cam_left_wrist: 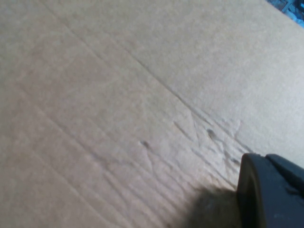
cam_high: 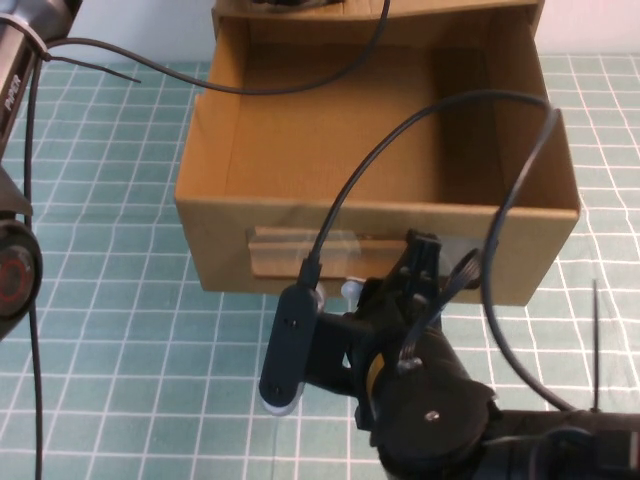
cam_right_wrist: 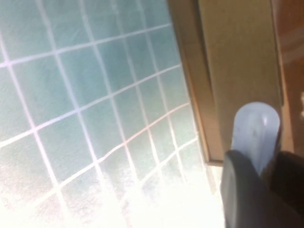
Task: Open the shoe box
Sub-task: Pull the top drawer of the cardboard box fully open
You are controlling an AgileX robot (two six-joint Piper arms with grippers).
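The brown cardboard shoe box (cam_high: 300, 225) stands open at the middle of the table, its hollow inside showing and its lid (cam_high: 300, 10) raised at the far side. My right gripper (cam_high: 425, 255) is against the box's front wall, just right of a taped cardboard strip (cam_high: 310, 250). In the right wrist view that gripper (cam_right_wrist: 256, 142) shows a pale blue pad beside the box's wall (cam_right_wrist: 237, 71). My left gripper (cam_left_wrist: 268, 192) sits very close to a plain cardboard face (cam_left_wrist: 118, 95) that fills the left wrist view. The left arm (cam_high: 15, 80) runs along the left edge.
A green mat with a white grid (cam_high: 110, 330) covers the table around the box. Black cables (cam_high: 340, 210) loop over the box's opening and front wall. The right arm's wrist and camera bracket (cam_high: 290, 350) stand in front of the box.
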